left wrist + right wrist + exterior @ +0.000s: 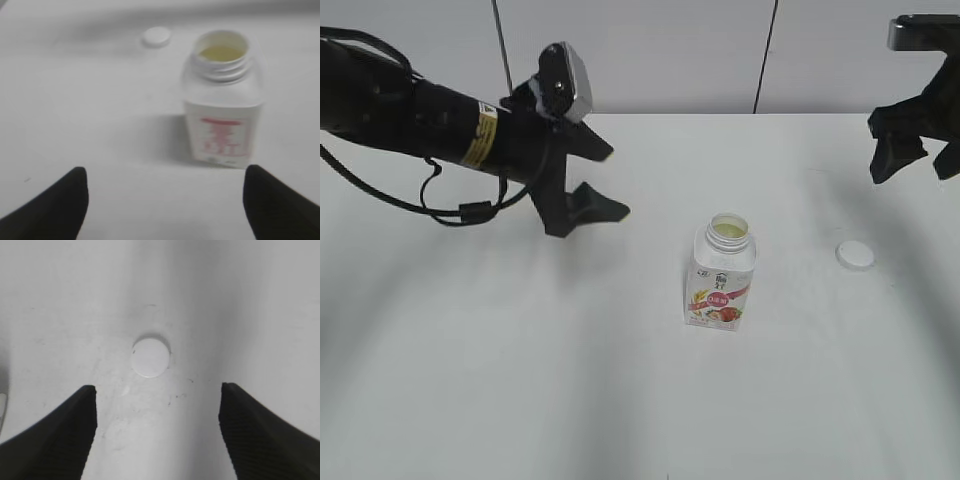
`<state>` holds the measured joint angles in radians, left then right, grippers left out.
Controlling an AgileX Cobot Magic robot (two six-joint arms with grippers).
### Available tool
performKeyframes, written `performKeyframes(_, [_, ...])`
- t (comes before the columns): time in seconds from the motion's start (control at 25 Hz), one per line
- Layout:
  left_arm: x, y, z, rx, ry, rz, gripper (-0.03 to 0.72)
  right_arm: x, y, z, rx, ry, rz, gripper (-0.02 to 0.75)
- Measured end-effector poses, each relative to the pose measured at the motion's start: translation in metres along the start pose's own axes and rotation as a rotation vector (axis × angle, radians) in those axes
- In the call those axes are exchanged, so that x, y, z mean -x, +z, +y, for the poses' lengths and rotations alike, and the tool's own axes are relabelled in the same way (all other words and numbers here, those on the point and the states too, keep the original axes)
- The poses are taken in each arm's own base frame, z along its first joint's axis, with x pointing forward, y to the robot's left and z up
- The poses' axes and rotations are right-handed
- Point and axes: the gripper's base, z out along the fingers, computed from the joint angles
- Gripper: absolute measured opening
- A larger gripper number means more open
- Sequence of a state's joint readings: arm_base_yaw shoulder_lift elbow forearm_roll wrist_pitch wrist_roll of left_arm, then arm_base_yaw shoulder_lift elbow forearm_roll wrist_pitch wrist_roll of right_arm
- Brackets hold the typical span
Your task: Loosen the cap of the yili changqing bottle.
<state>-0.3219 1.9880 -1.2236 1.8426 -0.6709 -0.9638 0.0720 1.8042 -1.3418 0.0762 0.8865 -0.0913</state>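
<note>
The yili changqing bottle (721,277) stands upright on the white table with its neck uncovered and pale drink showing inside; it also shows in the left wrist view (223,97). The white cap (855,256) lies flat on the table to the bottle's right, apart from it, and shows in the left wrist view (156,36) and the right wrist view (151,357). My left gripper (600,180) is open and empty, raised to the bottle's upper left. My right gripper (920,160) is open and empty, high above the cap at the right edge.
The white table (520,380) carries only the bottle and cap. A pale wall with dark vertical seams (765,55) stands behind its far edge. A black cable (440,210) hangs from the left arm.
</note>
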Motion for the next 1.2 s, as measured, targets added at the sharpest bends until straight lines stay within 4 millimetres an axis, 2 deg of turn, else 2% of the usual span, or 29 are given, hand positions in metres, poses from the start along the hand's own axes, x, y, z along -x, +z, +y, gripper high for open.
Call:
performKeyframes(0.16, [-0.005, -0.02, 0.032, 0.376, -0.11, 0.165, 0.575, 0.0, -0.002, -0.003, -0.037, -0.03, -0.001, 0.595])
performKeyframes(0.32, [-0.013, -0.049, 0.055, 0.725, -0.182, 0.327, 0.565, 0.0, -0.002, -0.004, -0.041, -0.034, 0.0, 0.595])
performKeyframes(0.48, [-0.022, -0.081, 0.067, 1.027, -0.254, 0.496, 0.546, 0.0, -0.002, -0.004, -0.042, -0.035, 0.0, 0.595])
performKeyframes(0.56, [-0.021, -0.096, 0.066, 1.109, -0.341, 0.539, 0.54, 0.0, -0.002, -0.004, -0.042, -0.035, 0.001, 0.595])
performKeyframes(0.72, [-0.012, -0.12, 0.054, 1.087, -0.517, 0.578, 0.538, -0.001, -0.002, -0.004, -0.041, -0.035, 0.003, 0.595])
performKeyframes(0.92, [-0.001, -0.134, 0.038, 0.929, -0.673, 0.594, 0.536, -0.004, -0.006, -0.003, -0.036, -0.034, 0.071, 0.595])
performKeyframes(1.08, [0.004, -0.145, 0.033, 0.728, -0.782, 0.64, 0.534, -0.002, -0.022, -0.002, -0.031, -0.034, 0.123, 0.595])
performKeyframes(1.2, [0.001, -0.158, 0.035, 0.656, -0.885, 0.663, 0.534, 0.001, -0.041, -0.001, -0.03, -0.038, 0.133, 0.595])
